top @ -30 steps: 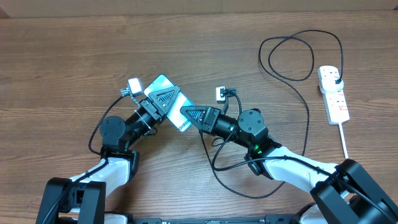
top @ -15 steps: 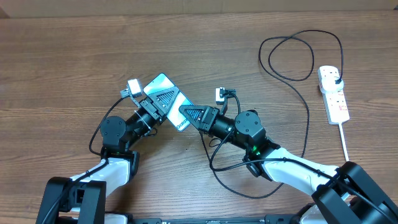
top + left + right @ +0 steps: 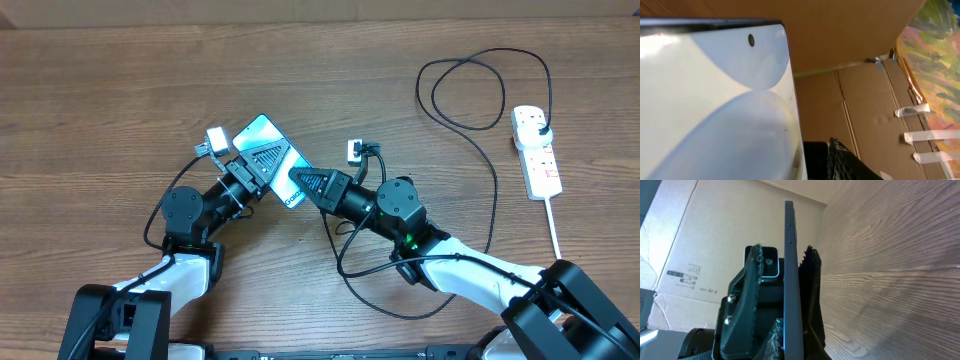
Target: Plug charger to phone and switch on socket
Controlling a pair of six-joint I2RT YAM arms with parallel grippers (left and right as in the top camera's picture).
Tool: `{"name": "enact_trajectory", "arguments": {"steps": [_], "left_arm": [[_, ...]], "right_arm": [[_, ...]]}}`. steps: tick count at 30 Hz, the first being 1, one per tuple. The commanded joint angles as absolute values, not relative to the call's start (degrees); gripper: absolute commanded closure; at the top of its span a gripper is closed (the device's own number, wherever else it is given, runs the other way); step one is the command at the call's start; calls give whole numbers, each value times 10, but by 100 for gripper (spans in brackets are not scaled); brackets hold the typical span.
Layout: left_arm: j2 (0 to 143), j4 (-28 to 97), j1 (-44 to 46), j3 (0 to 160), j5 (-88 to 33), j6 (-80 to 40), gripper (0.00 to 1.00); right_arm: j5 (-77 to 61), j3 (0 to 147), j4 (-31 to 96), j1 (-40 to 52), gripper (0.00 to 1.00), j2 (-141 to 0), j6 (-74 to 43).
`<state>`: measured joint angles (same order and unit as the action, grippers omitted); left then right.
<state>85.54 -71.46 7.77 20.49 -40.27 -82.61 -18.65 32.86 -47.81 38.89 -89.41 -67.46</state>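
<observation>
The phone (image 3: 262, 132), light-blue screen up, is held above the table between my two grippers. My left gripper (image 3: 265, 160) is partly open at its middle; the screen fills the left wrist view (image 3: 715, 100), with one black finger beside its edge. My right gripper (image 3: 303, 183) is shut on the phone's near end; the right wrist view shows the phone edge-on (image 3: 789, 255) between fingers. The charger (image 3: 494, 190), a thin black cable, loops across the right of the table. Its white plug (image 3: 540, 125) sits in the socket (image 3: 537, 160). I cannot make out its connector end.
The socket's thick white cord (image 3: 555, 235) runs toward the front right edge. The cable loop (image 3: 460, 90) lies at the back right, and more black cable (image 3: 390, 305) curls under my right arm. Cardboard boxes (image 3: 865, 100) stand behind the table.
My right gripper has shifted slightly toward the phone's near end. The phone and my left gripper have barely moved.
</observation>
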Motion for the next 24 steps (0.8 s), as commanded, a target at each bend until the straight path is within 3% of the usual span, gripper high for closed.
{"name": "enact_trajectory", "arguments": {"steps": [1,8,11,20,21,22,24], "left_arm": [[846,-736,77,215,-416,-814,54],[846,-736,77,215,-416,-814,51],[846,-736,77,215,-416,-814,55],[846,-736,77,215,-416,-814,92],[846,-736,77,215,-416,-814,95],[846,-736,77,215,-416,-814,95],[846,-736,77,215,-416,-814,96]], "right_arm": [[-148,323,-461,346,96,-905,-659],[-166,323,-460,334,96,-905,-659],[-166,323,-460,334,96,-905,-659],[-171,323,-457,334,96,-905,-659],[-174,323,-457,334,86,-905,-659],[-178,323,-458,334,67,-905,-659],[-188,323,-458,334,49,-905,-659]]}}
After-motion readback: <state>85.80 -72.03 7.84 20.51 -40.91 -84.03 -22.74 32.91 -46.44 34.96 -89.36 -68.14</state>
